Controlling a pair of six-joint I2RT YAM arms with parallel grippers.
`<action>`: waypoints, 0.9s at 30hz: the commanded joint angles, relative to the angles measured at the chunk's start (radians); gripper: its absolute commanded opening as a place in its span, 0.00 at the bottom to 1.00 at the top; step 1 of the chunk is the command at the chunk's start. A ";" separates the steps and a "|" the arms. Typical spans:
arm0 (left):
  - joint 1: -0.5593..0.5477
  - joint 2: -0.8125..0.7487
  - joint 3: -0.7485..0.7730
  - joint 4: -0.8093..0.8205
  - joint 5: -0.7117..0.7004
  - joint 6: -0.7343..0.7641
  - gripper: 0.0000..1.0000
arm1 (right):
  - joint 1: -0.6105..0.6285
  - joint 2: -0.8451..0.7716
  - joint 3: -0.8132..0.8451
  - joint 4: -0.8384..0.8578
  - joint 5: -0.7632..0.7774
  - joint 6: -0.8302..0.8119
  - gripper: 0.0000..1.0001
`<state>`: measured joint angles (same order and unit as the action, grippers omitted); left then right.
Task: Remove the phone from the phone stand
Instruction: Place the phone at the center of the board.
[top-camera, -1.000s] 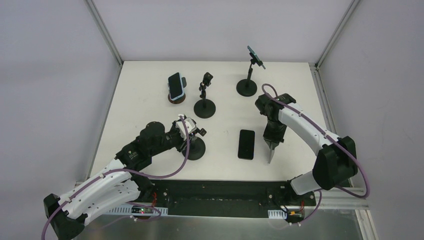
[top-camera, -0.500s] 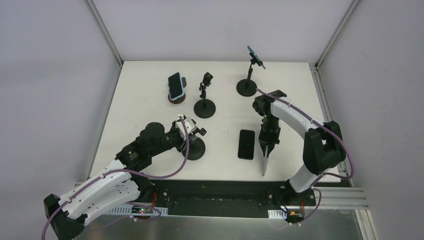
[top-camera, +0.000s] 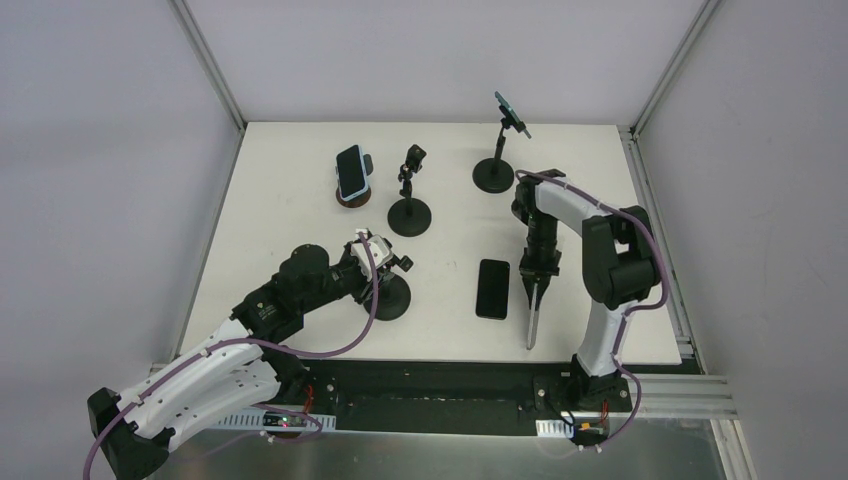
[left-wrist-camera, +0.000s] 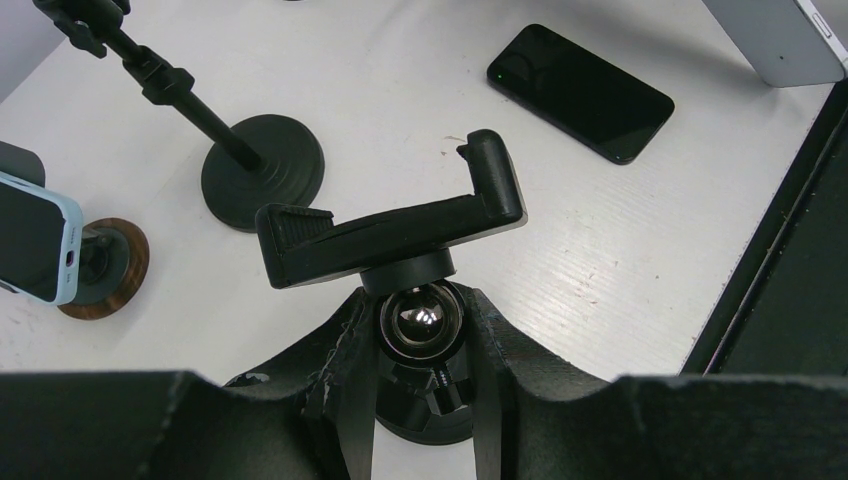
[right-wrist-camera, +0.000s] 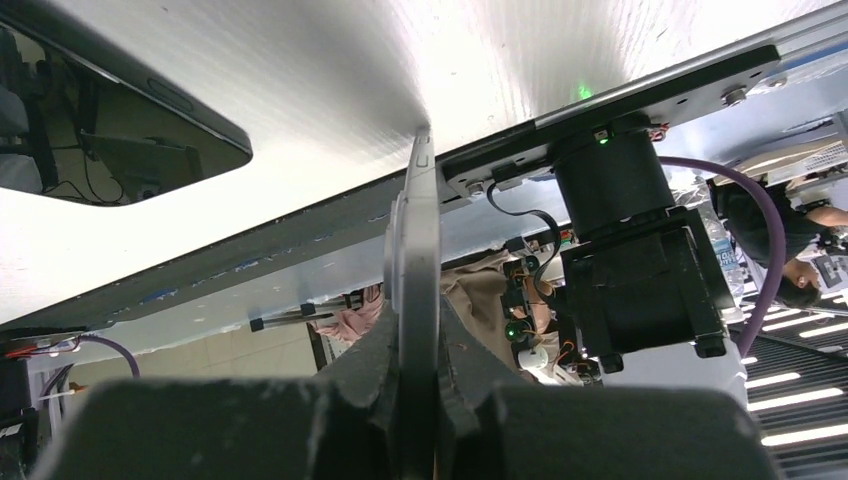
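Your left gripper (left-wrist-camera: 420, 335) grips the phone stand (left-wrist-camera: 390, 225) at its ball joint, steadying it; the cradle's empty. Your right gripper (right-wrist-camera: 418, 400) pinches the phone (right-wrist-camera: 418, 250) edge-on, well clear, tip seemingly touching the table (top-camera: 300, 200) beside a black phone (top-camera: 492, 288).

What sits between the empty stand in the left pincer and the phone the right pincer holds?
A black phone lying flat on the table, touching neither; the top view shows it.
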<state>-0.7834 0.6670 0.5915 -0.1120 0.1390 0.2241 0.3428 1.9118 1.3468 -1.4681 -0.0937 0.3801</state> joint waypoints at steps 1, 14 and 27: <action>0.014 -0.005 0.006 0.084 -0.016 0.014 0.00 | -0.020 0.042 0.041 0.309 0.173 -0.019 0.08; 0.014 -0.014 0.001 0.084 -0.022 0.021 0.00 | -0.041 0.048 0.047 0.379 0.189 -0.021 0.24; 0.013 -0.009 0.002 0.084 -0.022 0.017 0.00 | 0.062 -0.006 0.020 0.450 0.350 -0.030 0.20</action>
<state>-0.7834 0.6674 0.5900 -0.1097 0.1387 0.2241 0.3481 1.9400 1.3705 -1.2079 0.1299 0.3576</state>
